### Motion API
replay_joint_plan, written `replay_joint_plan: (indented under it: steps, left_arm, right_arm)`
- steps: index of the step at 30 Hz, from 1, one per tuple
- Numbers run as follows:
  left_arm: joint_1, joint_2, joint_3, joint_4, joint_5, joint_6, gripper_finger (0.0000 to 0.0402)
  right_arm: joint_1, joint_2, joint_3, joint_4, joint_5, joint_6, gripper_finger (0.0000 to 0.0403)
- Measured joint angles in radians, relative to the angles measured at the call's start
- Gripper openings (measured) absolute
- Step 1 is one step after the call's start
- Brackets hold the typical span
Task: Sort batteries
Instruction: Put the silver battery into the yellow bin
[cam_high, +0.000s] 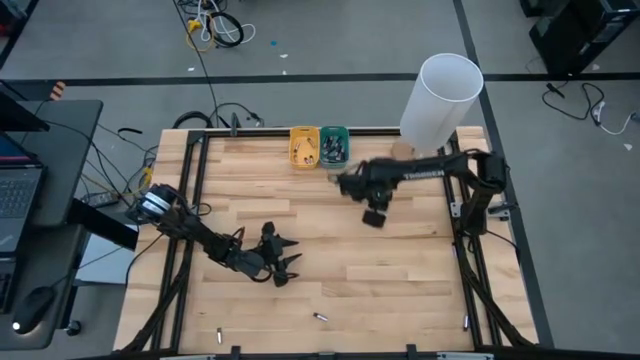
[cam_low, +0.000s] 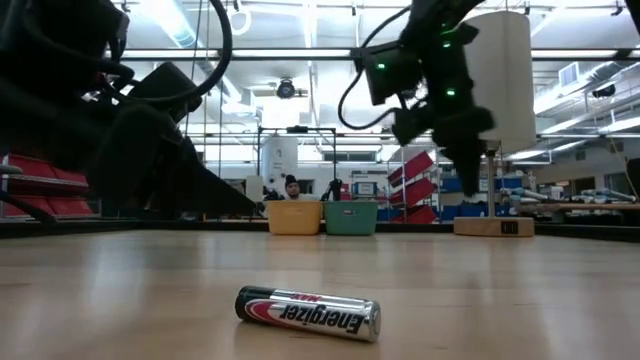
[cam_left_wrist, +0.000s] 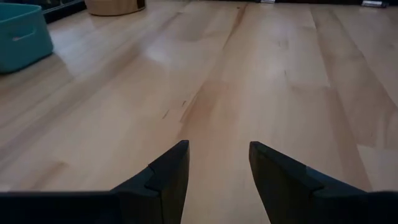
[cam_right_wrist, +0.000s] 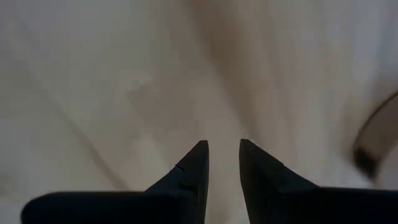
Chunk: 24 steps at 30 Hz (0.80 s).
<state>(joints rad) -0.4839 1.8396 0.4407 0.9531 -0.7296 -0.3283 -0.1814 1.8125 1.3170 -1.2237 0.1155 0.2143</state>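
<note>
- Jaws of the right gripper (cam_right_wrist: 221, 149) are standing close together with only a narrow slit between the tips, and nothing is showing between them in the right wrist view.
- Up off the worktop (cam_high: 400, 250), the right gripper (cam_high: 336, 183) is hanging near the far edge, just in front of the teal tray (cam_high: 334, 146), with its arm reaching in from the right side.
- Jaws of the left gripper (cam_left_wrist: 217, 163) are standing well apart with bare wood between them, gripping nothing.
- Low over the worktop, the left gripper (cam_high: 287, 260) is sitting left of centre, toward the near edge, pointing toward the right side.
- Sorted batteries (cam_high: 331, 150) are lying in the teal tray, and a few more (cam_high: 300, 152) in the yellow tray (cam_high: 304, 146) just beside it, both at the far edge; they are near the right jaws but apart from them.
- One loose battery (cam_high: 320, 317) is lying on its side near the near edge around the middle, well apart from both grippers; the low view is showing it close up (cam_low: 308, 312), black and silver with a red stripe.
- Another battery (cam_high: 219, 336) is lying at the near edge toward the left corner, and a third (cam_high: 465, 321) close to the right edge near the near corner.
- Closest to the loose middle battery is the left gripper, though it is not touching it.
- At the far right corner a tall white cylinder (cam_high: 440, 97) is standing upright.
</note>
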Motion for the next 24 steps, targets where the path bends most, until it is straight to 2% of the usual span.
replay_joint_plan:
  steps: [9, 16, 20, 24]
  left_arm:
    - [0.008, 0.002, 0.007, 0.001, 0.021, -0.016, 0.0183]
    - [0.03, 0.002, 0.007, 0.069, 0.018, -0.02, 0.0183]
    - [0.042, 0.002, 0.007, 0.1, 0.024, -0.019, 0.0183]
    - [0.052, 0.002, 0.007, 0.104, 0.027, -0.019, 0.0183]
  right_arm:
    - [0.26, 0.001, -0.196, -0.103, -0.017, 0.206, 0.0107]
    - [0.446, 0.001, -0.36, -0.121, -0.165, 0.298, 0.0152]
    - [0.529, 0.001, -0.429, -0.12, -0.291, 0.348, 0.0179]
    - [0.59, 0.001, -0.475, -0.114, -0.312, 0.371, 0.0206]
